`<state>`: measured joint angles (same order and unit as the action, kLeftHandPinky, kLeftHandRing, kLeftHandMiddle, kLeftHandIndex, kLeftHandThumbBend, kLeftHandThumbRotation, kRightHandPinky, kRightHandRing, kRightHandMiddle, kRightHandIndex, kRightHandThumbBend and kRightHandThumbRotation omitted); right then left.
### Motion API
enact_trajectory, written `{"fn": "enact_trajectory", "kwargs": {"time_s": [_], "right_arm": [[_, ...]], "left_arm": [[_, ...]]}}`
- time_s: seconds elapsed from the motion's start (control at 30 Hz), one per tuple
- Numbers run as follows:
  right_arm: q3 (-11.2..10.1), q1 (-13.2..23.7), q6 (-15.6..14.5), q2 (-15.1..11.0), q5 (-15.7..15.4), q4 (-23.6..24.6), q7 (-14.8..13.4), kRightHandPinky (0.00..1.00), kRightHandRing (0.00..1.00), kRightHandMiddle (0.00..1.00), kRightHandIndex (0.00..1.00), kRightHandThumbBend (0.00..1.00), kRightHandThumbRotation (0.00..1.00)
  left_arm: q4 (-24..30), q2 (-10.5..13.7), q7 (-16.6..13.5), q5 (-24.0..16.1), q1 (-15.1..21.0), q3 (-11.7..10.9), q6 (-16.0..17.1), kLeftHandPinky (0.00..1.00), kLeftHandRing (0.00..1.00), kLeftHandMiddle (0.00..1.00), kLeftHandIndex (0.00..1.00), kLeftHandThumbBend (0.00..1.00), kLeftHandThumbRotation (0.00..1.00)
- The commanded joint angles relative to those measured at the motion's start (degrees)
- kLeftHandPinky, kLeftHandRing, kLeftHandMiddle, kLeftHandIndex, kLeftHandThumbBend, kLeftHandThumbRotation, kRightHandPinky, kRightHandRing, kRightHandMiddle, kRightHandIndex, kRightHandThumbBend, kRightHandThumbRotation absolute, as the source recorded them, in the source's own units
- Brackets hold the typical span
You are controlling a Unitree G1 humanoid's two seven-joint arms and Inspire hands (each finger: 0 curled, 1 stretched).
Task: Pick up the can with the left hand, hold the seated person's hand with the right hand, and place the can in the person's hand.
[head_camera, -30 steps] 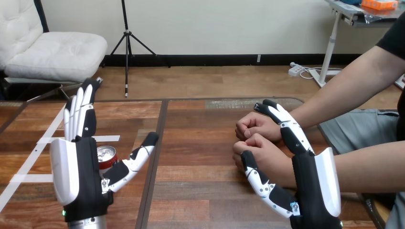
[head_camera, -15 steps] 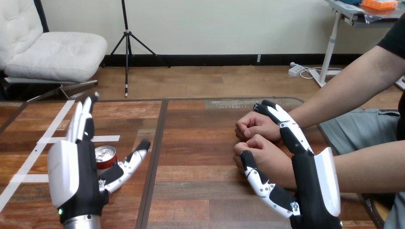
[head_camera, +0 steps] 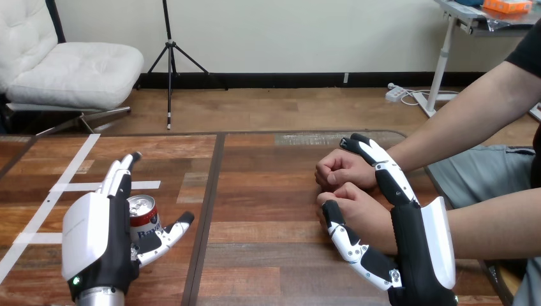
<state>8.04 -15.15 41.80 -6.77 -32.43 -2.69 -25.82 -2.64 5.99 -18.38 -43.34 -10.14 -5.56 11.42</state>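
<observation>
A red and silver can stands upright on the wooden table at the left. My left hand is open around it: the straight fingers run along the can's left side and the thumb lies at its front right. At the right the person's two fists rest on the table, the far fist behind the near fist. My right hand is open beside the near fist, straight fingers reaching over the wrist and thumb held above the fist.
White tape strips mark the table's left part. A dark seam runs front to back between the can and the fists. The person's forearms come in from the right edge.
My left hand has come down and forward onto the can, its fingers now beside it and its thumb close in front. The right hand and the person's fists have hardly moved.
</observation>
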Motion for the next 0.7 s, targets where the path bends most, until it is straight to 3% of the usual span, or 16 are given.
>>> {"fn": "enact_trajectory", "kwargs": {"time_s": [0.0,0.67], "right_arm": [[-0.94,3.43,-0.07,0.09,0.88,0.6,0.18,0.89,0.91,0.89,0.82,0.34,0.22],[-1.06,3.38,-0.04,-0.2,1.16,0.77,0.83,0.91,0.91,0.89,0.82,0.34,0.21]], "left_arm": [[4.52,2.38,0.81,-0.61,2.28,1.62,-1.51,0.74,0.86,0.9,0.88,0.77,0.26],[5.68,5.02,0.7,0.03,2.65,3.65,-4.51,0.73,0.84,0.87,0.85,0.8,0.22]]}}
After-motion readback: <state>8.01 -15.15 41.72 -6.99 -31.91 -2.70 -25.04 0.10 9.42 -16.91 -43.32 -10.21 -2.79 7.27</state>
